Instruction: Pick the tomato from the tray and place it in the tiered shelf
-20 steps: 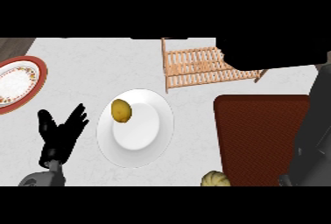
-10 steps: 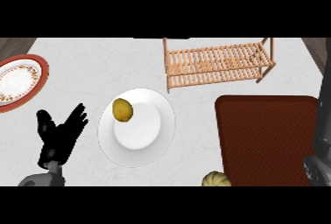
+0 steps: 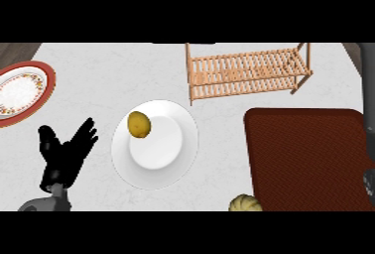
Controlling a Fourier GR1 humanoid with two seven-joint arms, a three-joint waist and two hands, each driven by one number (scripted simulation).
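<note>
**A:** From the head view, what has changed?

**B:** The right arm. A second ago it lay across the right side of the tray. Now only a grey sliver shows at the tray's right edge, probably the forearm, though too little shows to be sure. The right hand is out of sight, so I cannot tell whether it holds anything.

**A:** And the tomato?

**B:** I can't find it. The tray's dark red surface shows nothing on it, and the shelf, just beyond the tray's far left corner, has bare slats.

**A:** So what does that mean for the task?

**B:** My guess is that the tomato went with the withdrawn right hand, or it lies outside the view. Either way it is not yet on the shelf.

**A:** What else is near the tray?

**B:** Left of it is a white plate with a yellow-brown lump on its far left part. That is no tomato. A ribbed yellow thing sits at the tray's near left corner, cut off by the view's edge. Well to the left of the tray is a red-rimmed plate.

**A:** The left hand?

**B:** The left hand is unmoved, resting open with its fingers up, well left of the tray beyond the white plate.
</note>
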